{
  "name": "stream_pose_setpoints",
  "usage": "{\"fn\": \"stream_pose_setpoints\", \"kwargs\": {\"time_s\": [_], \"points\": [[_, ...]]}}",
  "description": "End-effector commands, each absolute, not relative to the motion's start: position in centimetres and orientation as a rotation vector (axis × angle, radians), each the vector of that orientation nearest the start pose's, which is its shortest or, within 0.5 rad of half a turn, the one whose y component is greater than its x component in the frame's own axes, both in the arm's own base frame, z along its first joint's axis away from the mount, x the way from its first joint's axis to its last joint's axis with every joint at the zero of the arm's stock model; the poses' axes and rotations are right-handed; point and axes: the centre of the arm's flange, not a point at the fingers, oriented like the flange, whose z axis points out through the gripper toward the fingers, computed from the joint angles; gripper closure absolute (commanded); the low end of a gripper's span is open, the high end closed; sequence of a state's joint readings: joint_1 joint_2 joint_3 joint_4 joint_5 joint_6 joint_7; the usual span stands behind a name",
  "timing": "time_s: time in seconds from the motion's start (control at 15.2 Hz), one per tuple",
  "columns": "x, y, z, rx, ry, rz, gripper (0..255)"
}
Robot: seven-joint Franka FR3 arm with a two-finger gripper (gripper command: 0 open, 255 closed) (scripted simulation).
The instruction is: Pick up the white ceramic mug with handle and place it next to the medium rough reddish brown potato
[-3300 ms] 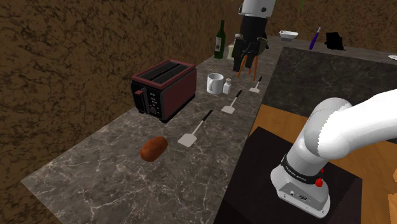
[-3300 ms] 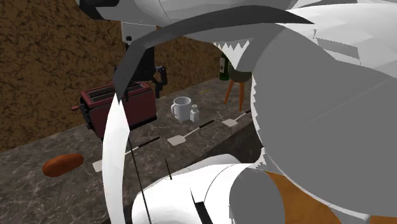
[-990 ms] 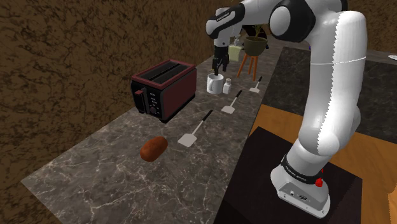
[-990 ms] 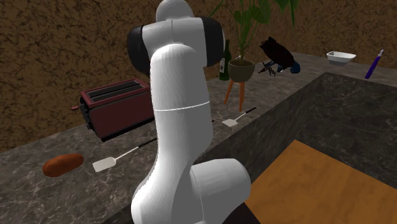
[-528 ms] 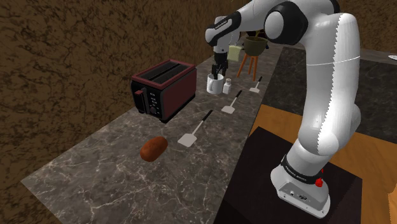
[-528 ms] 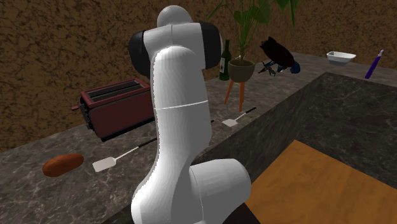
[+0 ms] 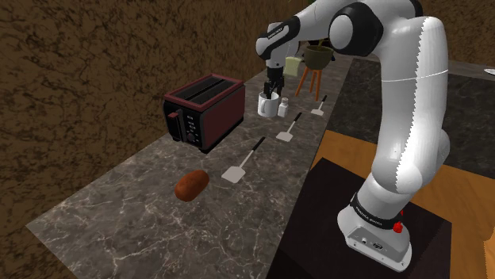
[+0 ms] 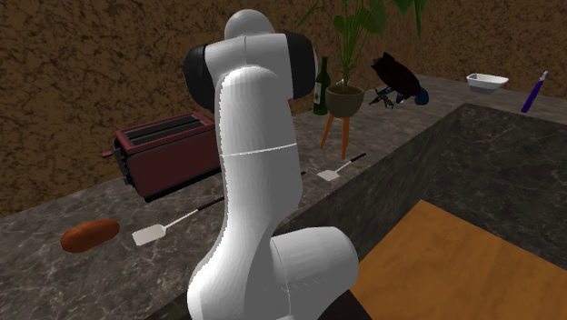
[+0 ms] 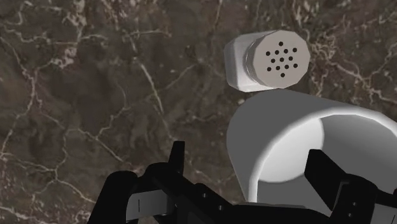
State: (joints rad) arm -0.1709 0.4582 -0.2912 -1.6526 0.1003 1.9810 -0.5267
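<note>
All-black two-finger gripper (image 9: 250, 164), fingers (image 9: 177, 159) spread and empty, straddled the far white handled mug's (image 9: 280, 127) wall, apparently for a rim grasp.

One toaster (image 7: 205, 111) is standing on the counter (image 7: 135, 208). Near the toaster, three spatulas (image 7: 243, 161) (image 7: 289, 128) (image 7: 319, 105) and one potato (image 7: 191, 185) are lying, and one mug (image 7: 266, 105) and one shaker (image 7: 282, 108) are standing; beyond the toaster, one bottle (image 8: 321, 86) and one potted plant (image 8: 345, 98) are standing.

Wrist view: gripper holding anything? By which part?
Nothing is held. The gripper is open astride the wall of the white mug, with one finger outside and one over the opening, not clasping it.
</note>
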Motion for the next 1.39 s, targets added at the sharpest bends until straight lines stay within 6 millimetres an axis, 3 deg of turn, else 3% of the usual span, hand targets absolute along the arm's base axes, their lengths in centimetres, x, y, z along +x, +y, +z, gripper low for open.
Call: {"fn": "stream_pose_setpoints", "kwargs": {"time_s": [0.0, 0.59, 1.32], "points": [[60.1, -27.0, 34.6, -3.118, -0.064, 0.179, 255], [60.1, -27.0, 34.6, -3.118, -0.064, 0.179, 255], [60.1, -27.0, 40.4, -3.118, -0.064, 0.179, 255]]}}
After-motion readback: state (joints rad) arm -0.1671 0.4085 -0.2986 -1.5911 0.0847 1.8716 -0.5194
